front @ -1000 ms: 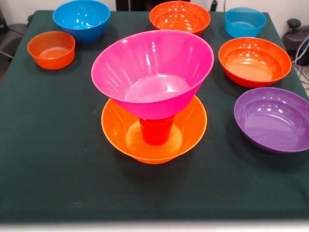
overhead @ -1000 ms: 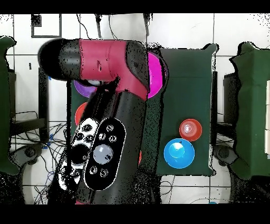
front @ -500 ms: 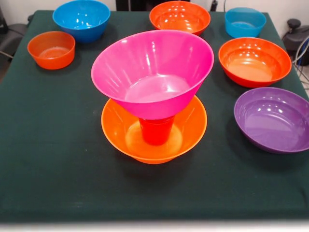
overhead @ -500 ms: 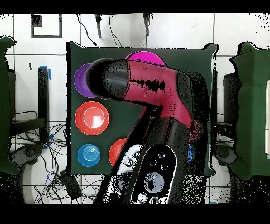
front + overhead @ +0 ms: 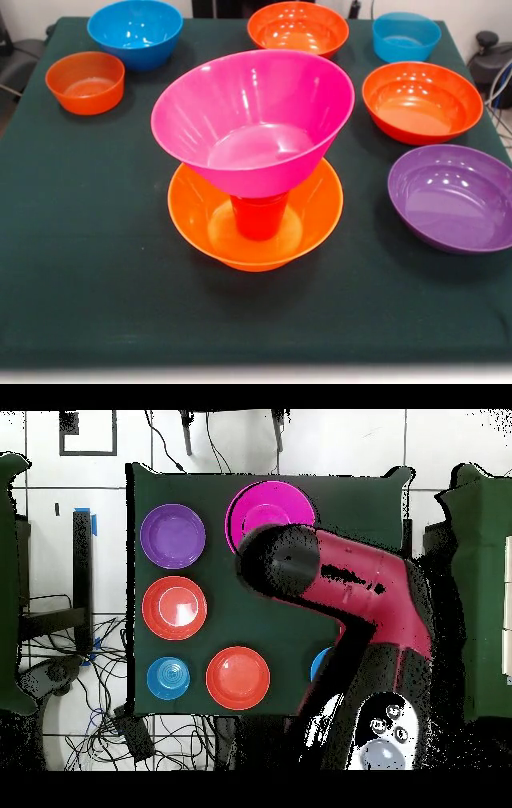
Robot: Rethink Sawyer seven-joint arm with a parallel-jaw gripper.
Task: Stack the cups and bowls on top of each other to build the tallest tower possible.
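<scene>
The tower (image 5: 254, 164) sits mid-table on the dark green cloth (image 5: 96, 264): large yellow-orange flared bowl (image 5: 200, 220) as base, small orange-red tumbler (image 5: 258, 214) upright in its centre, big pink flared bowl (image 5: 252, 120) resting on the tumbler, tilted a little, rim lower on the front-left side. Pink bowl hides the tumbler's top, so contact there can't be seen directly. Loose bowls ring the tower in the front view: large blue bowl (image 5: 134, 32) far left, squat small orange bowl (image 5: 85, 82) just in front of it, orange-red bowl (image 5: 298, 29) at far centre, small blue bowl (image 5: 406, 36) far right, another orange-red bowl (image 5: 422, 102) on the right, purple bowl (image 5: 453, 197) nearer on the right; all upright, empty, apart from each other. Overhead view: red and black arm (image 5: 370, 599) crosses the right half of the table, its rounded black end overlapping the pink bowl's edge and covering the bowls on that side; purple, two orange-red and the small blue bowl show clear on the left of that view. Gripper not visible in either view, no arm in the front view at all, so jaw state can't be told
</scene>
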